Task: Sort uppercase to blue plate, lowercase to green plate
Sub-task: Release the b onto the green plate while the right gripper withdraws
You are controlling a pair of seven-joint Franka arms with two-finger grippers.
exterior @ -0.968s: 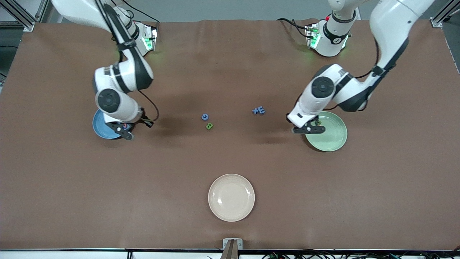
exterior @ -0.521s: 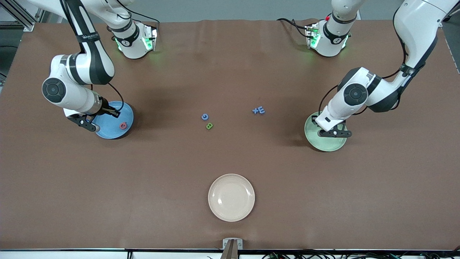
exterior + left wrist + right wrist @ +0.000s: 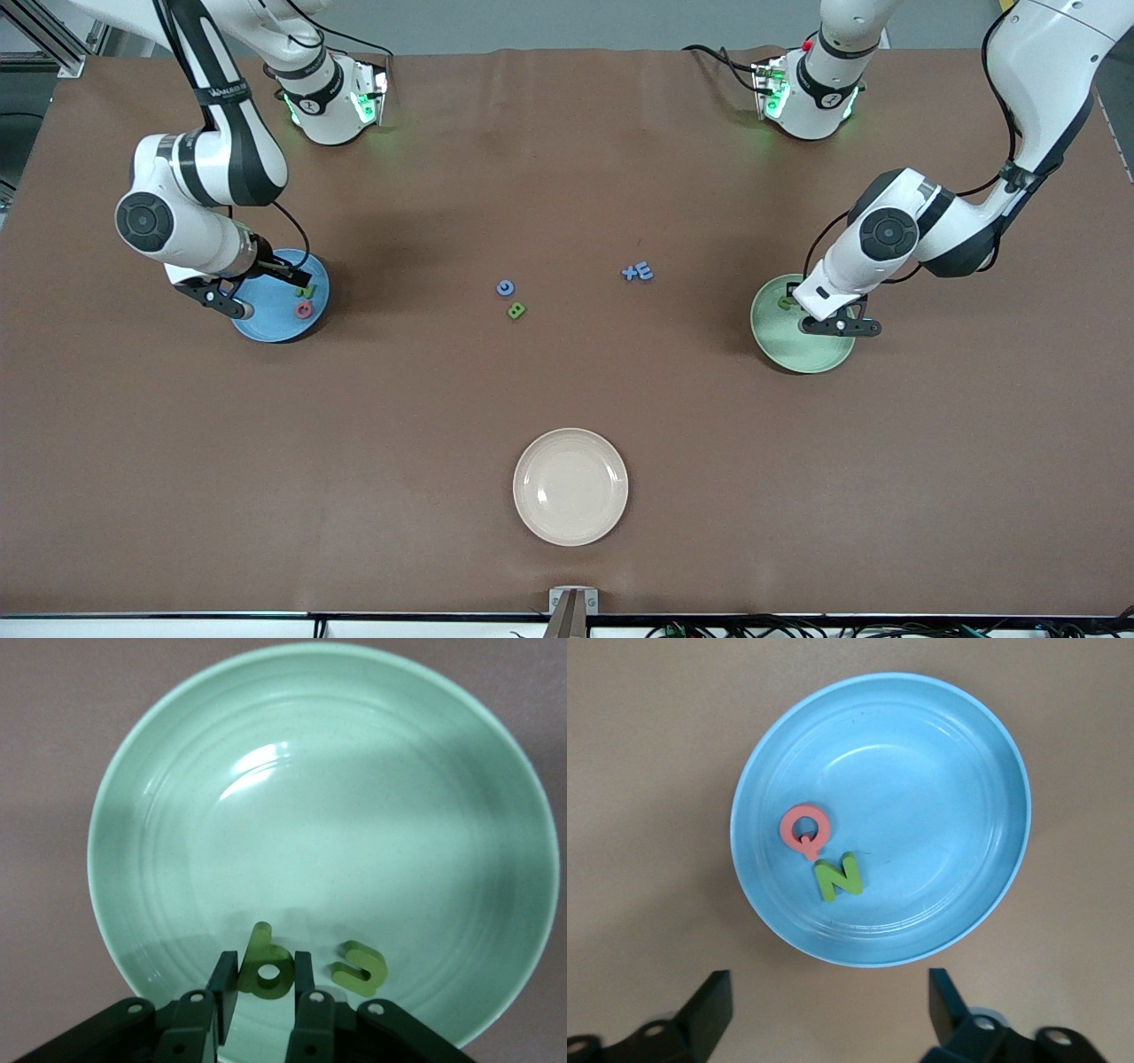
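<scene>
The blue plate (image 3: 275, 324) (image 3: 921, 797) holds a pink Q (image 3: 303, 310) (image 3: 804, 831) and a green N (image 3: 306, 291) (image 3: 838, 877). My right gripper (image 3: 217, 299) (image 3: 828, 1005) hangs open and empty over that plate's rim. My left gripper (image 3: 837, 326) (image 3: 266, 973) is shut on a green p/b letter (image 3: 266, 970), low over the green plate (image 3: 797, 347) (image 3: 319, 815). A green n/u letter (image 3: 785, 303) (image 3: 359, 967) lies in that plate beside it. Mid-table lie a blue C (image 3: 505, 287), a green B (image 3: 516, 310), a blue x (image 3: 630, 273) and a blue E shape (image 3: 644, 271).
A cream plate (image 3: 570, 486) sits nearest the front camera, mid-table. Brown cloth covers the table, and both arm bases stand along its edge farthest from the front camera.
The right gripper swung across the blue plate, opened and dropped the green N beside the pink Q. The left gripper shifted over the green plate, still gripping its green letter.
</scene>
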